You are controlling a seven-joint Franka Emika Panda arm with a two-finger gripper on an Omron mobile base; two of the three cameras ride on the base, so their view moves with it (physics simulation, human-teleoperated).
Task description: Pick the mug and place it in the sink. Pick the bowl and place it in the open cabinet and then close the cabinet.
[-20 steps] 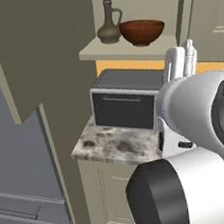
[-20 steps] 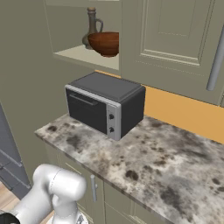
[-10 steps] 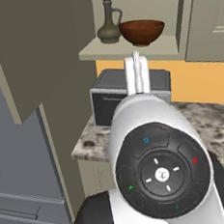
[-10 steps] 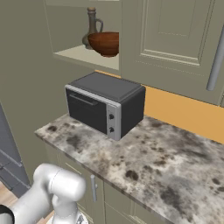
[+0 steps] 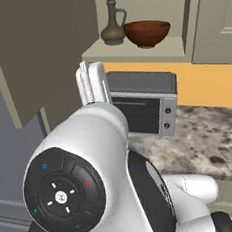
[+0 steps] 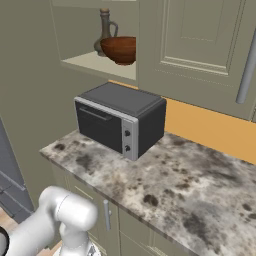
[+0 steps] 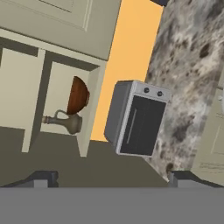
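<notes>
On the lower shelf of the open cabinet (image 5: 190,35) sits the bowl (image 5: 147,32), reddish-brown and upright, near the shelf's front edge. A dark jug (image 5: 113,27) stands just beside it on the side nearer the swung-out door, slightly farther back; whether the two touch cannot be told. From the right base view the bowl (image 6: 120,49) shows at the shelf's front edge with the jug (image 6: 104,32) behind it, and a closed panelled cabinet door (image 6: 200,45) with a vertical grey bar handle (image 6: 247,65) hangs next to the opening.

Below the shelf, a dark grey toaster oven (image 6: 120,118) rests on the speckled stone counter (image 6: 200,185), toward its end corner and against the orange back wall (image 6: 210,127). The open door (image 5: 36,50) of the cabinet reaches forward at the left of the left base view.

The gripper (image 7: 111,177) shows in the hand view as two dark fingertips (image 7: 43,177) wide apart with nothing between them. That rolled view looks at the bowl (image 7: 78,96), jug (image 7: 65,122) and oven (image 7: 138,118) from well apart.
</notes>
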